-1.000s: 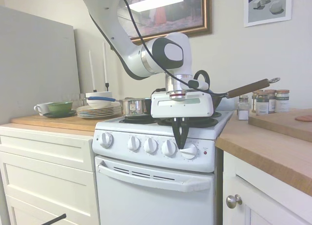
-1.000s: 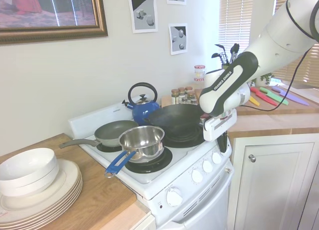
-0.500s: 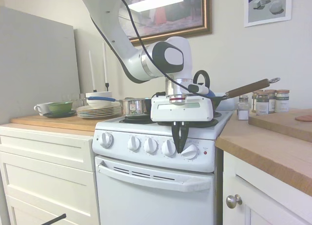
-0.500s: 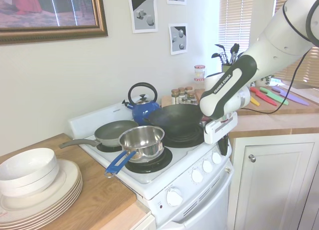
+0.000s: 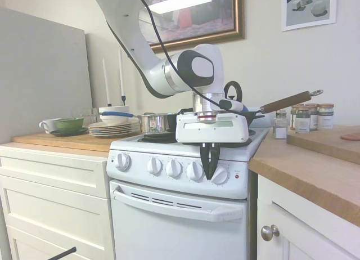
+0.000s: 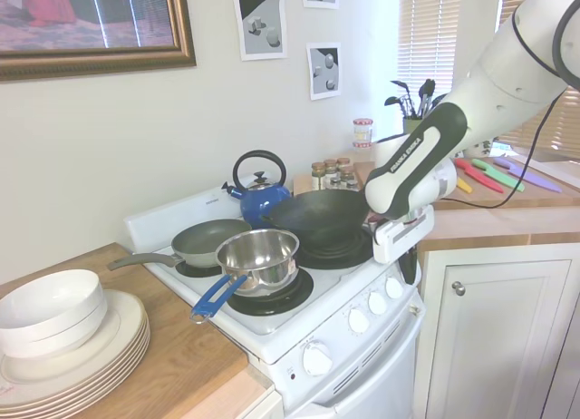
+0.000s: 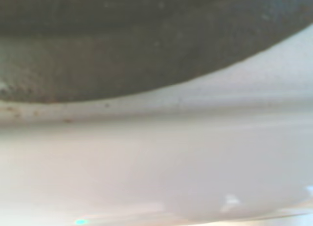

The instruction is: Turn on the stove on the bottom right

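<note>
My gripper (image 5: pixel 210 173) hangs fingers-down, pressed nearly together, at the stove's (image 5: pixel 169 215) front panel between the two rightmost knobs. To proceed: straddle the rightmost knob (image 5: pixel 220 175), pinch squarely, then rotate about its axis.

Up close and badly out of focus, a dark curved mass (image 7: pixel 122 40) fills one side of the wrist view, its rounded edge sweeping across the stove (image 7: pixel 161 167). Beyond that edge lies pale, smooth white stove surface, with a few small brownish specks (image 7: pixel 66 120) just beside the dark rim. Nothing sharper can be made out.
</note>
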Robot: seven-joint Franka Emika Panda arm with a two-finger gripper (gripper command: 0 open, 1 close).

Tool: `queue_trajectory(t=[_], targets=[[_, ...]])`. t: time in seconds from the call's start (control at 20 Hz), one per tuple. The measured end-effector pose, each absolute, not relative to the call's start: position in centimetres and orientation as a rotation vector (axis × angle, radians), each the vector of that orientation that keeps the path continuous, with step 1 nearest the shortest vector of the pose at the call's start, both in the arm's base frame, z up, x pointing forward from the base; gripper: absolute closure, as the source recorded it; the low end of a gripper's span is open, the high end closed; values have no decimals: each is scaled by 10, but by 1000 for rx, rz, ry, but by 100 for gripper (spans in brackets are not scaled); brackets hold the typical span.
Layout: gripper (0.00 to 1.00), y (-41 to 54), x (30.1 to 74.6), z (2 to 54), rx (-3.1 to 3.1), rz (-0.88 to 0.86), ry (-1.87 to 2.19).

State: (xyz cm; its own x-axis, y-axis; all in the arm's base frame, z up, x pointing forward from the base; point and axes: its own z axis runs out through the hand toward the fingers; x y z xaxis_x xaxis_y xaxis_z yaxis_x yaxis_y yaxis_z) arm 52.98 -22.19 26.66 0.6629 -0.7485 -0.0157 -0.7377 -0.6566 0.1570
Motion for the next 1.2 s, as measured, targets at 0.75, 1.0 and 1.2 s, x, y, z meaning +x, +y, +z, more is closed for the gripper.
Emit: queue_trajectory(t=[0.75, 1.0, 1.2], targets=[[100, -218, 526, 256, 2722, -105, -1219], [100, -213, 523, 254, 2715, -89, -1210], [100, -206, 519, 258, 2710, -70, -1207]])
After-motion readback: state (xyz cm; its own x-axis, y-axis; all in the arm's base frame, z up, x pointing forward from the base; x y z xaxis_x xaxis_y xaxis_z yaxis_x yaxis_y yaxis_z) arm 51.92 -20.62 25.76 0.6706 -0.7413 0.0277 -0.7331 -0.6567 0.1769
